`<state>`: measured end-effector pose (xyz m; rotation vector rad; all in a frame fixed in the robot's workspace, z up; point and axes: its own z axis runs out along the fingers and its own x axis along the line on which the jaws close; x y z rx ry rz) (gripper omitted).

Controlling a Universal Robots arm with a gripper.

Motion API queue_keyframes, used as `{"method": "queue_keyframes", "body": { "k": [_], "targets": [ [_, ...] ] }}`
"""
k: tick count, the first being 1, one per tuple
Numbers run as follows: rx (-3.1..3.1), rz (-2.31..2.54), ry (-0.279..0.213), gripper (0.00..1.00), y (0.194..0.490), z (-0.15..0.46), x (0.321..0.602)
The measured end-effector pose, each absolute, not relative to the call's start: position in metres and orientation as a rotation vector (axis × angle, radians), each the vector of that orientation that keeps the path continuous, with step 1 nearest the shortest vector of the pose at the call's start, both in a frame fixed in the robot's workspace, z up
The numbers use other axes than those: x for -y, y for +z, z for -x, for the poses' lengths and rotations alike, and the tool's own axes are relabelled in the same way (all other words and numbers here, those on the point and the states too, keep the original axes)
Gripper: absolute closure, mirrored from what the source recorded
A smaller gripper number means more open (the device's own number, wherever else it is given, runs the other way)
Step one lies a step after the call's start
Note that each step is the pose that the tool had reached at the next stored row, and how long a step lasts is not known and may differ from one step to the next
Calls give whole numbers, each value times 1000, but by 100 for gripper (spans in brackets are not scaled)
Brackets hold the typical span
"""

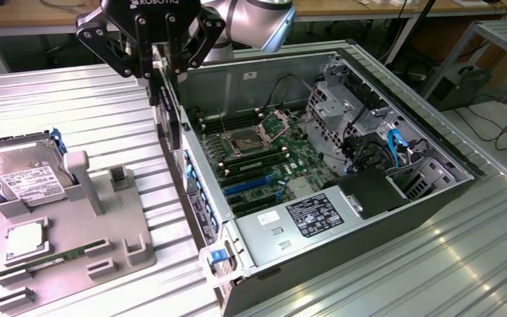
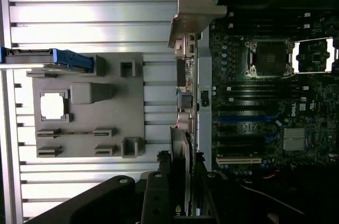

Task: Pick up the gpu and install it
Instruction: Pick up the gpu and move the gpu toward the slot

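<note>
The pincer (image 1: 158, 66) grips the gpu (image 1: 169, 119), which hangs edge-down straight beneath it over a side wall of the open computer case (image 1: 236, 86), mid-carry toward installation, not yet aligned with the blue slots (image 1: 246, 186).

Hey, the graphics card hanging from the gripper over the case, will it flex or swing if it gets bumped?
The gpu hangs straight from the gripper, so it is probably stiff, not floppy. Held only at its upper end, it might pivot if its lower edge knocks the case wall. Thin and flat, it likely resists side loads poorly.
</note>
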<state>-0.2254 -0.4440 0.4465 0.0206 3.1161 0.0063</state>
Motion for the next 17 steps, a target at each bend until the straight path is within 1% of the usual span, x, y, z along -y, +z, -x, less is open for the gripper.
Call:
{"method": "queue_keyframes", "body": {
  "k": [17],
  "targets": [
    [-3116, -21, 6, 73, 446, 204, 444]
  ]
}}
